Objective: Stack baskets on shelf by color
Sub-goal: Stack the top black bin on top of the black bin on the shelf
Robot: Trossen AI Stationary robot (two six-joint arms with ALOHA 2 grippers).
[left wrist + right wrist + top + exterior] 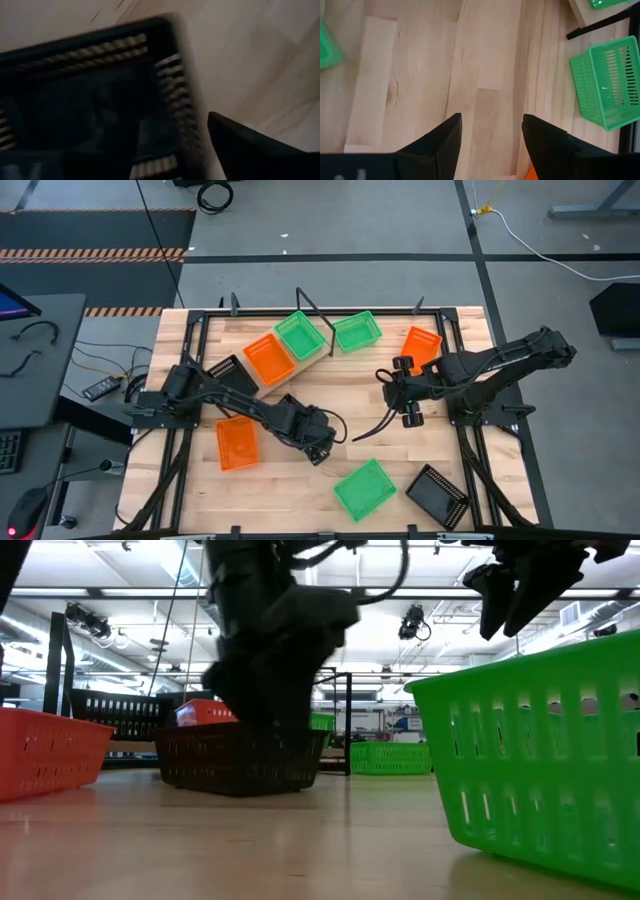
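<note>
Hovering at table centre, the left gripper [318,448] straddles a black basket [240,755] rim, fingers spread wide, nothing clamped; the right gripper [408,392] waits at three o'clock, fingers parted and empty. The shelf [285,352] at twelve o'clock carries an orange basket [268,359], a green basket [299,336] and another black one — closing askew could skid the black basket, since only one wall sits between the fingers.

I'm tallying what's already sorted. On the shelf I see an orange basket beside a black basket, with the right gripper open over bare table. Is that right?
That's right: the orange basket on the shelf has a black basket on one side and a green one on the other, as the high view shows. The right gripper is indeed open over bare table.
</note>
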